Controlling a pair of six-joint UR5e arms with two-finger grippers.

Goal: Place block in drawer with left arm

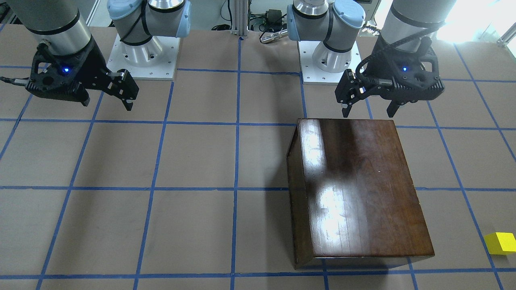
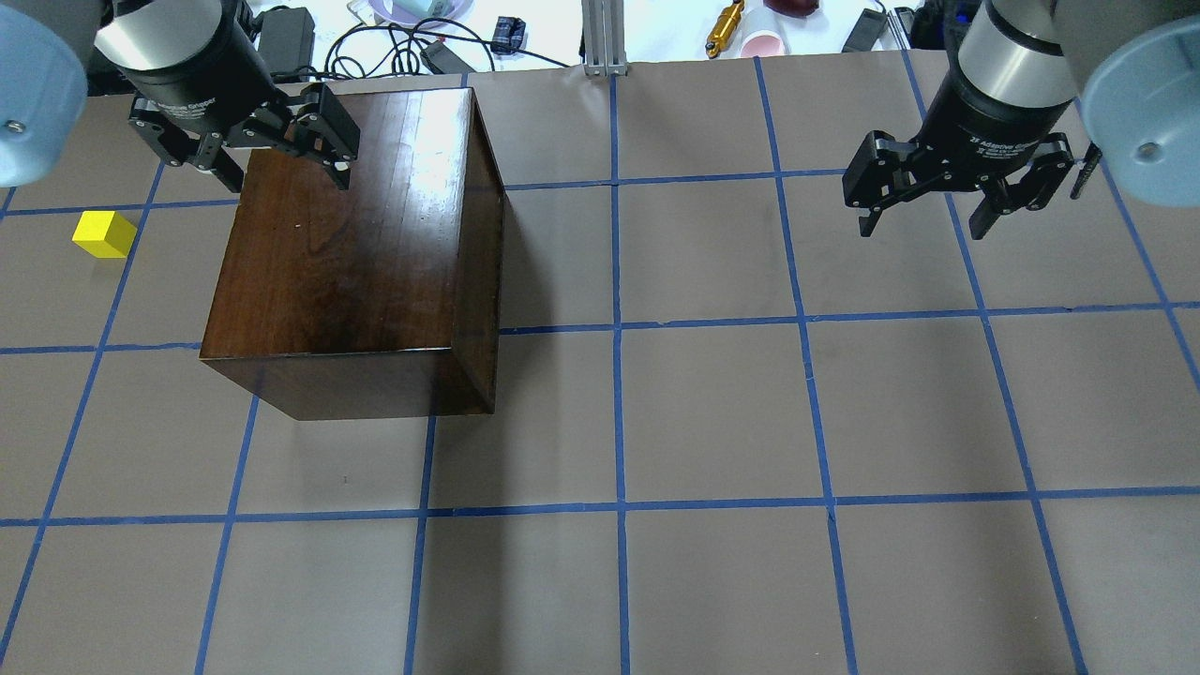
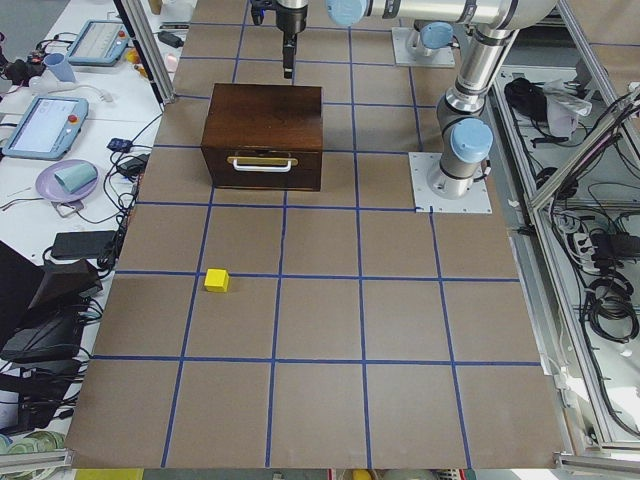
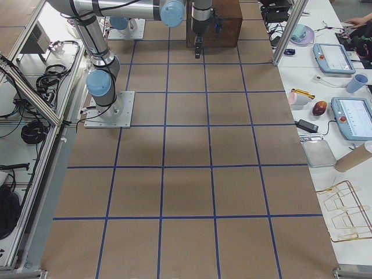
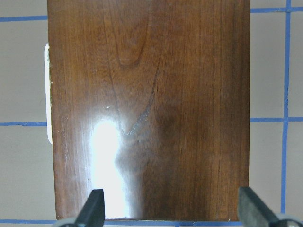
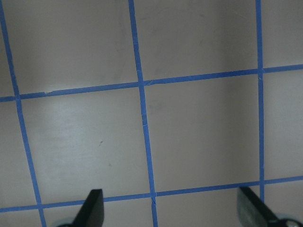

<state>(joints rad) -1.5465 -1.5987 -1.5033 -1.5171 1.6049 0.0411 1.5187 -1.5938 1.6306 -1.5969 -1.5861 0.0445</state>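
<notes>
The yellow block (image 2: pixel 105 233) lies on the table to the left of the dark-brown cabinet (image 2: pixel 356 244); it also shows in the front view (image 1: pixel 500 243) and the exterior left view (image 3: pixel 216 280). The drawer is shut. Only its dark front panel (image 3: pixel 262 172) with the pale handle (image 3: pixel 262 160) shows, facing the block. My left gripper (image 2: pixel 281 178) hangs open and empty above the cabinet's robot-side edge (image 1: pixel 369 110). Its wrist view looks down on the cabinet top (image 5: pixel 147 109). My right gripper (image 2: pixel 923 225) is open and empty over bare table far to the right.
The brown table mat (image 2: pixel 712 422) carries a blue tape grid. The arm bases (image 1: pixel 143 52) stand on the robot's side. Cables, cups and tablets lie beyond the mat's far edge (image 2: pixel 422 47).
</notes>
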